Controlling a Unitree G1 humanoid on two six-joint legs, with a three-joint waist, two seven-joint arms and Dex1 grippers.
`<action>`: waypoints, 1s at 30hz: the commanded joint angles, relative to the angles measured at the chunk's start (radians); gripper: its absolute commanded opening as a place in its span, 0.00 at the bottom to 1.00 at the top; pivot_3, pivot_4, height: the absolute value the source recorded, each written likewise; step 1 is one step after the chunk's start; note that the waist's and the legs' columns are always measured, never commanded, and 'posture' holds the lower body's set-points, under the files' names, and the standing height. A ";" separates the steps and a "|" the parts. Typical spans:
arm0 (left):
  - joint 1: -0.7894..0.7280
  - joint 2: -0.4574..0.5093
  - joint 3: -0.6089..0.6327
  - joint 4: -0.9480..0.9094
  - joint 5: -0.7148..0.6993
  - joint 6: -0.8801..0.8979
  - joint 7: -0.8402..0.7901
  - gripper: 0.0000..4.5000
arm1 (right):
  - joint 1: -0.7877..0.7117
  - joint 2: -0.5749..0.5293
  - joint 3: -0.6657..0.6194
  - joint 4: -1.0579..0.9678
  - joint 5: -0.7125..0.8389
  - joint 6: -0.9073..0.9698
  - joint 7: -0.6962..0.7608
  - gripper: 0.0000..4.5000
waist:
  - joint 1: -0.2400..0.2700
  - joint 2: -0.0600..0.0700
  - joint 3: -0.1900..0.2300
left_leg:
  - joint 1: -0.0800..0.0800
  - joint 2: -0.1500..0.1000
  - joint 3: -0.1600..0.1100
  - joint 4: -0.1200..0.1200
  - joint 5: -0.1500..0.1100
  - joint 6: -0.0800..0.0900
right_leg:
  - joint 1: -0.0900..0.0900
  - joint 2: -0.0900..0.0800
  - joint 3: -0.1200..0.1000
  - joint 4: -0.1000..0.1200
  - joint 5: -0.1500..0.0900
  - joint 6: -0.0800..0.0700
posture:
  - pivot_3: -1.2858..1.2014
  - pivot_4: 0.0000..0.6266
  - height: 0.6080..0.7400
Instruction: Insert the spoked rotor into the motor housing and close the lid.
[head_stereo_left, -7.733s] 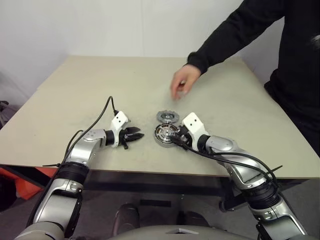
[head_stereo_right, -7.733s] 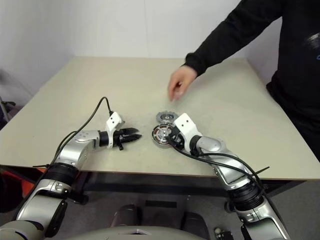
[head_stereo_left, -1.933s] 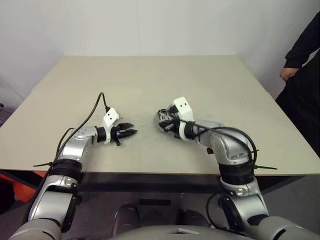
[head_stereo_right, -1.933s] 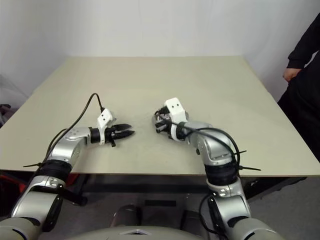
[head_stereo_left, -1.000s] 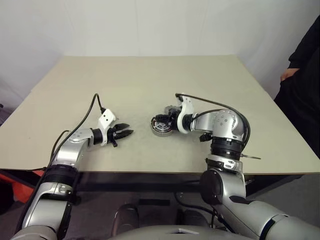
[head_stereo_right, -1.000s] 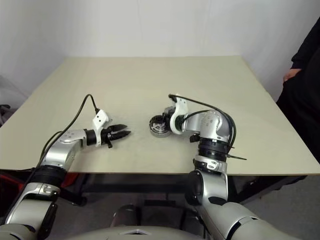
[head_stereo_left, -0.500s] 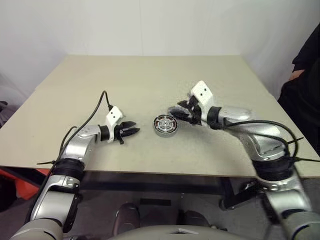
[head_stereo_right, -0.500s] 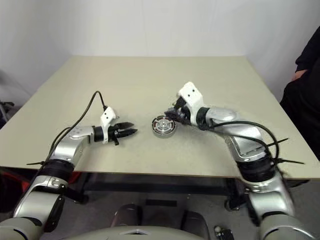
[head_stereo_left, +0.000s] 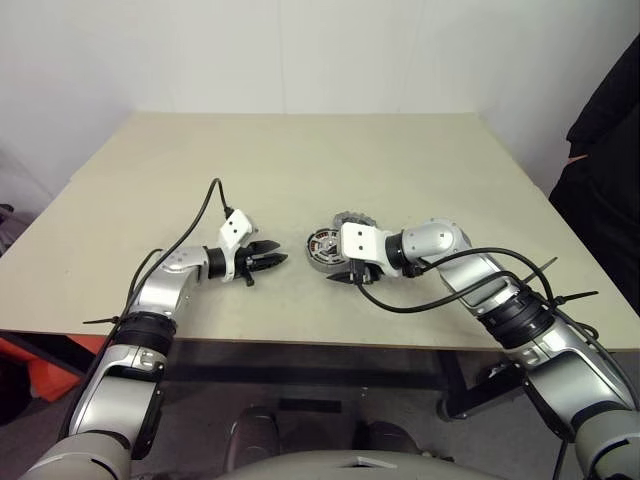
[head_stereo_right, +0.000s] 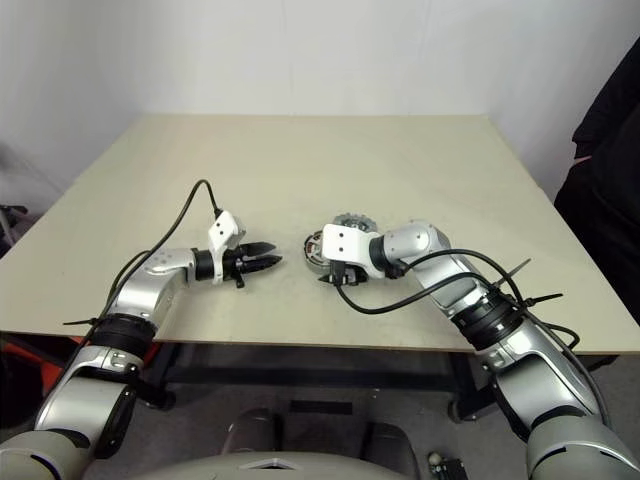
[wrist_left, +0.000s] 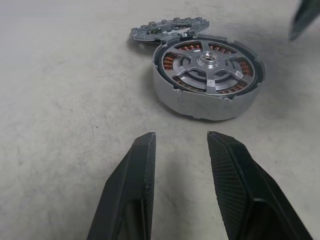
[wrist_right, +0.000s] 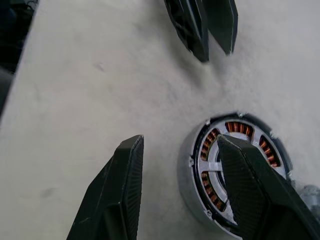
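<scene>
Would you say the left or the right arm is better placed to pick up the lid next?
Probably right: the right gripper hangs open beside the motor housing, with the lid just behind. The left gripper, also open, is farther away.

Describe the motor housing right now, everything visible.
The motor housing is a short round cup of grey metal, standing upright on the table between the two grippers. Inside shows a ring of copper-brown windings under a silvery spoked rotor with a small centre hub, already seated. It is still uncovered: the notched lid lies just behind it, apparently propped on its rim. Neither gripper touches it.
</scene>
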 joint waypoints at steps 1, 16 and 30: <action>0.000 0.017 0.021 -0.049 -0.012 0.003 0.011 0.39 | -0.034 0.019 -0.019 0.077 -0.032 -0.059 0.013 0.53 | 0.000 0.000 0.000 | 0.000 0.000 0.000 0.000 0.000 0.000 | 0.000 0.000 0.000 0.000 0.000 0.000 | 0.52 0.00 1.00; 0.028 0.011 0.027 -0.077 -0.021 0.018 0.033 0.39 | -0.028 0.047 -0.020 0.248 -0.134 -0.142 0.049 0.53 | -0.001 -0.001 0.000 | 0.001 0.000 0.000 0.002 -0.001 0.002 | 0.002 0.000 0.000 0.000 0.000 0.000 | 0.52 0.00 1.00; 0.029 0.017 0.031 -0.073 -0.017 0.015 0.046 0.39 | -0.039 0.089 -0.043 0.300 -0.188 -0.114 0.009 0.01 | -0.003 -0.002 -0.001 | 0.005 0.000 0.000 0.002 -0.001 0.002 | 0.006 0.000 0.000 0.000 0.000 0.000 | 0.52 0.00 1.00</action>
